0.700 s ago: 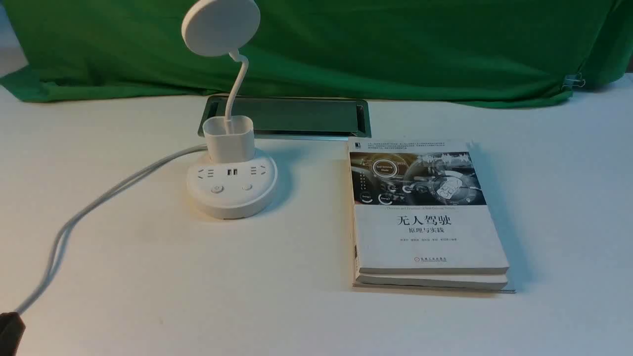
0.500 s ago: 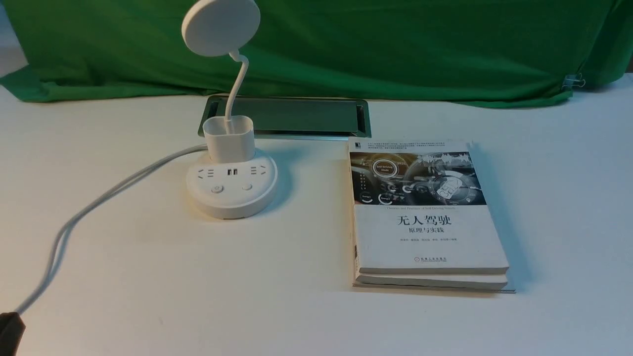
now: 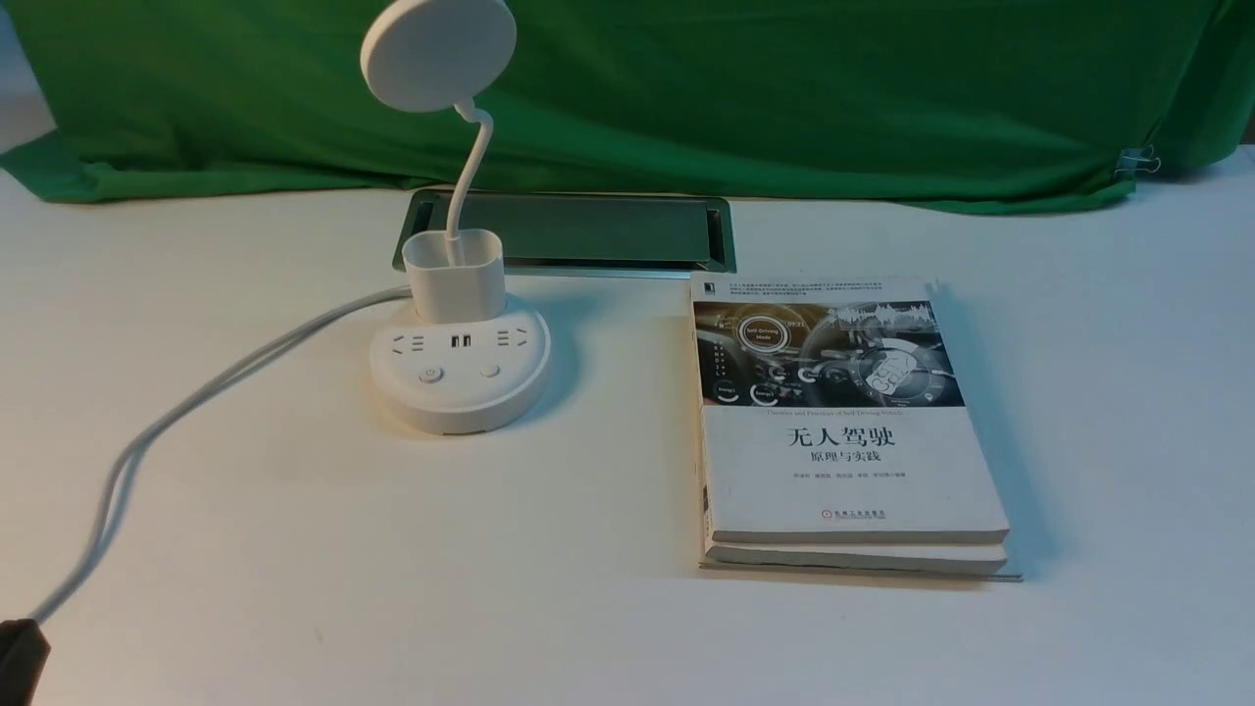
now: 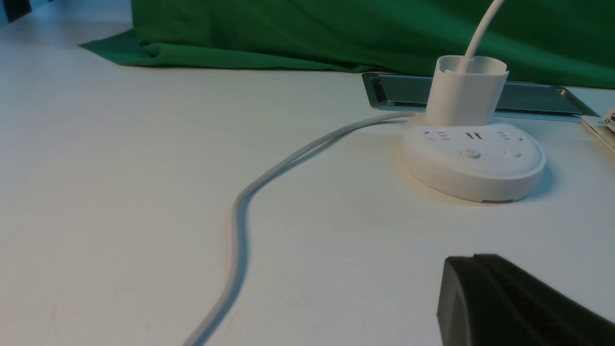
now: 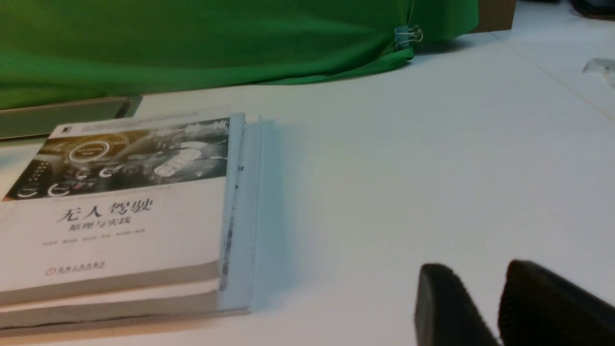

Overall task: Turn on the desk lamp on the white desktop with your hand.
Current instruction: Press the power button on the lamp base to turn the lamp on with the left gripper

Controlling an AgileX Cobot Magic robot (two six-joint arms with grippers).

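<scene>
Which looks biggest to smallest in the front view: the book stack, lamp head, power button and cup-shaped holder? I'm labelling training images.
1. Book stack
2. Lamp head
3. Cup-shaped holder
4. Power button

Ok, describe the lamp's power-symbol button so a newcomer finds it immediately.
Near the green cloth, on the white desktop, stands the desk lamp with its disc head. On the front of its round base are two buttons; pick the left one, slightly larger and marked with a power symbol.
</scene>
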